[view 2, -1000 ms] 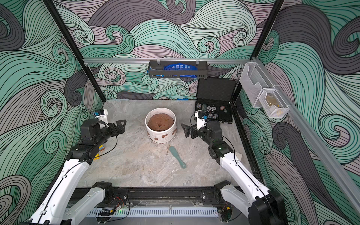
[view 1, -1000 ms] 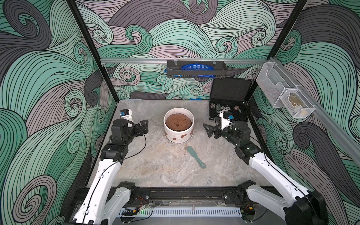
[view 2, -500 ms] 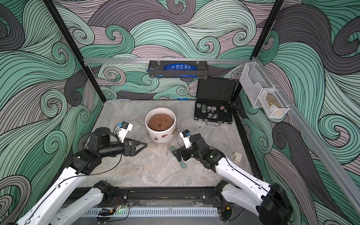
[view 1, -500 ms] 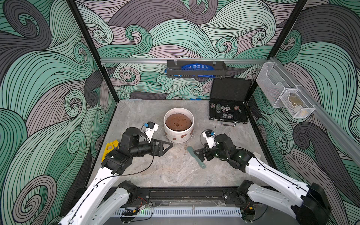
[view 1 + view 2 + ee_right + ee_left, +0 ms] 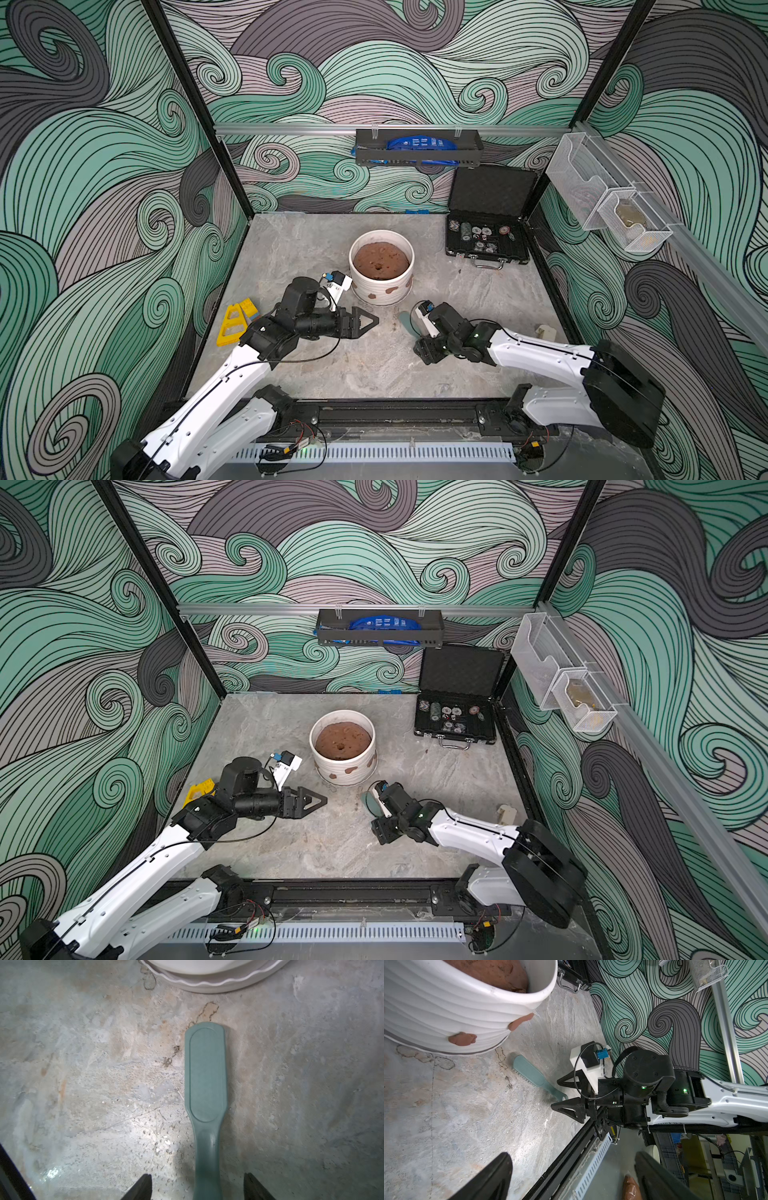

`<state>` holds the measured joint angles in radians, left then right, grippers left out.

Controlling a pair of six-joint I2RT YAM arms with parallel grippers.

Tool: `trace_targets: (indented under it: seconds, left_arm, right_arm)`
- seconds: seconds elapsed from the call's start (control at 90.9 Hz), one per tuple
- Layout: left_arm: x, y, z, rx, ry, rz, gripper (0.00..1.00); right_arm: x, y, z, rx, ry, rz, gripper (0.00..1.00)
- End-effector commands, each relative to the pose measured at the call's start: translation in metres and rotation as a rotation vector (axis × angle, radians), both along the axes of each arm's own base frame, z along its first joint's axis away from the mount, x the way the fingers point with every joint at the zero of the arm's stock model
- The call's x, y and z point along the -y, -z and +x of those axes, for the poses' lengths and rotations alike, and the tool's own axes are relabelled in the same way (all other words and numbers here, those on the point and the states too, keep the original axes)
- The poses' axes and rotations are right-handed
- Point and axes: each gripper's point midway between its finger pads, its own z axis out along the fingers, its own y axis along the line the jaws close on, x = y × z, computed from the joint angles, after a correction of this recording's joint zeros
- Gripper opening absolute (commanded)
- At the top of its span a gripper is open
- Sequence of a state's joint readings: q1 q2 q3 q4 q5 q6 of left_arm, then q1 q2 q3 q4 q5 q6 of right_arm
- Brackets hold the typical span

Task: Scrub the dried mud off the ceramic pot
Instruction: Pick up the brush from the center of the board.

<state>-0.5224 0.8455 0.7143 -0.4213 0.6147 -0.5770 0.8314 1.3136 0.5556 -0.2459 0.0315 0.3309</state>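
Pincers both stand released: the right pincer [image 5: 197,1185] straddles the brush [image 5: 205,1076] handle with a gap on each side, gripping nothing yet. It looks poised to close on the handle, since the mud needs a tool. The left pincer [image 5: 370,322] is spread wide and empty, pointing toward 3 o'clock across the pot's front, probably waiting to steady the pot once scrubbing starts.

The pot [image 5: 380,291] stands upright on the counter [image 5: 299,249], filled with soil [image 5: 374,255]. The mud [image 5: 462,1039] clings in reddish patches low on its ribbed wall, on the side facing the arms. None looks scrubbed, so the task seems barely begun.

The brush lies flat, back up, its head just short of the pot's base and its handle running off toward 5 o'clock in both top views. The right pincer sits at about 5 o'clock from the pot, near but apart; the mud lies toward 11 o'clock from it. The left pincer is between 6 and 7 o'clock of the pot, held well above the counter without touching. A case [image 5: 486,245] lies open at 2 o'clock, well apart.
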Motion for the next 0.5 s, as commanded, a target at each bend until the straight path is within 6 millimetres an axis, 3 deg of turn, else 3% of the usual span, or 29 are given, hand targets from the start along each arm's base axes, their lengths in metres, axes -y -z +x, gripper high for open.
trace_targets:
  seconds: [0.0, 0.154, 0.352, 0.484]
  left_arm:
    - [0.007, 0.002, 0.002, 0.011, 0.008, 0.006, 0.95]
    - [0.015, 0.010, -0.005, -0.032, 0.039, 0.014, 0.95]
    - [0.018, 0.020, -0.006, -0.049, 0.052, 0.042, 0.95]
    - [0.019, 0.022, -0.005, -0.049, 0.050, 0.048, 0.95]
  right_arm:
    - [-0.003, 0.007, 0.009, -0.003, 0.059, -0.025, 0.71]
    - [-0.002, 0.014, 0.013, 0.012, 0.091, -0.092, 0.66]
    - [0.002, 0.019, 0.013, 0.006, 0.117, -0.123, 0.43]
    - [0.005, 0.020, 0.015, 0.011, 0.134, -0.144, 0.34]
